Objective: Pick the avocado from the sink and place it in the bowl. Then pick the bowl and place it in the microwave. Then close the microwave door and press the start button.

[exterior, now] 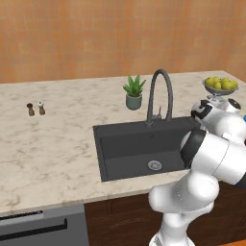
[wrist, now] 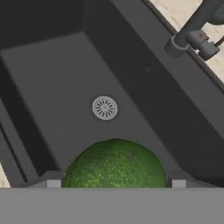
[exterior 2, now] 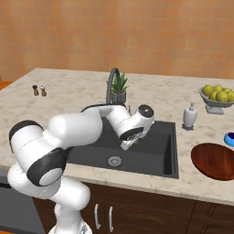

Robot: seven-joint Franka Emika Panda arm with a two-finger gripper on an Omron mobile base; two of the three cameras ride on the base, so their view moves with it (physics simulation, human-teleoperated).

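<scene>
Closest to my hand camera, the avocado (wrist: 115, 164) sits between my gripper (wrist: 115, 183) tips, which stand spread wide on either side of it and hold it. It is over the sink (wrist: 52, 78), near the round steel drain (wrist: 104, 107). Its skin is glossy, dark green, finely speckled. Off to the right, the reddish-brown bowl (exterior 2: 215, 161) rests on the counter (exterior 2: 192, 183).

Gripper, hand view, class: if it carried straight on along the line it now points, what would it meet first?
Most likely the sink floor, as the avocado is already held between the fingertips. Behind it lies the sink floor with its drain. How much gap remains is unclear.
</scene>
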